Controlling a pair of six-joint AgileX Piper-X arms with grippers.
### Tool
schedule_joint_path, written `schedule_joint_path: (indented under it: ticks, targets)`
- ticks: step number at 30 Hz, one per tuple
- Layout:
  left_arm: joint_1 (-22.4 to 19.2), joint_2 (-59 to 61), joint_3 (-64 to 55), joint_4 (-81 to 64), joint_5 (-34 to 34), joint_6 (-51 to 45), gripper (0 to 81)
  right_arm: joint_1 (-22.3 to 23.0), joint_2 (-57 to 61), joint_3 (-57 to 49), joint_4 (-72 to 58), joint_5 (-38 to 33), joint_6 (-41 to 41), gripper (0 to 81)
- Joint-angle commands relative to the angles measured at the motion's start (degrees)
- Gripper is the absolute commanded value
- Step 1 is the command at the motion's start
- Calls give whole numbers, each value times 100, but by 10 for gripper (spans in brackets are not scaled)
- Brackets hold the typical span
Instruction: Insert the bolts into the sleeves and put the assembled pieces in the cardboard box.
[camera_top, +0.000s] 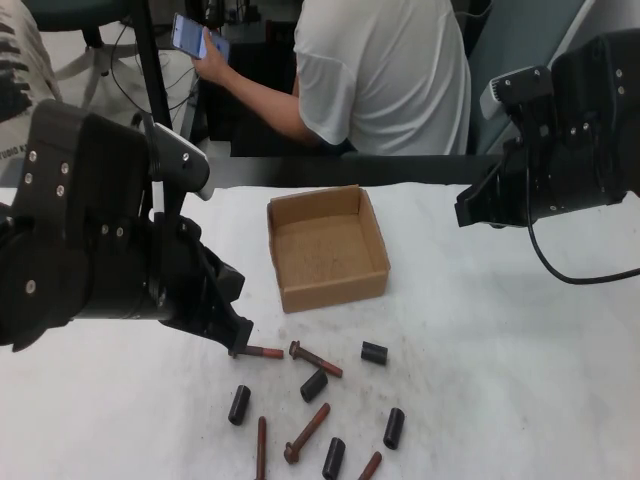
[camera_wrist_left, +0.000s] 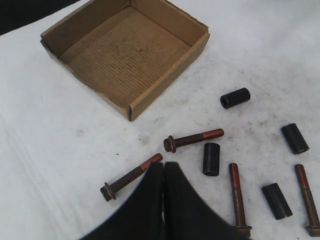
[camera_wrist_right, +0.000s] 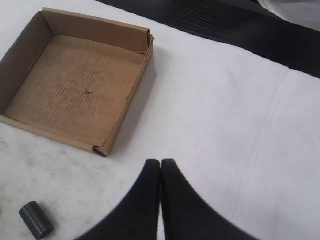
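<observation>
Rust-red flanged bolts (camera_wrist_left: 195, 138), short black sleeves (camera_wrist_left: 235, 98), loose

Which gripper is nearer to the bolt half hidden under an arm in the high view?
Left. The left gripper, fingers shut, sits right at the bolt, its tips by the threaded end. The right gripper hangs over bare cloth beside the cardboard box, far from that bolt.
</observation>
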Motion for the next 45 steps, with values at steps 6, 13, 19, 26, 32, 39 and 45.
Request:
schedule_joint_path:
  ticks: [6,13,19,26,32,39,45]
  targets:
    - [16,-1,-6,-22,17,-35,0,-19,-51,-35,-49,-35,6,8]
    - [16,-1,-6,-22,17,-35,0,-19,-51,-35,-49,-35,6,8]
    - [16,-1,-6,-22,17,-35,0,6,-51,-35,96,6,452,8]
    - [16,-1,-6,-22,17,-35,0,146,-16,246,157,-469,1361,8]
    - [16,-1,-6,-22,17,-35,0,390,82,536,-151,-582,791,8]
    - [16,-1,-6,103,-20,-15,0,708,365,530,-288,-1082,472,16]
    - [16,167,-6,447,-20,999,159,963,404,443,-98,-2880,517,327]
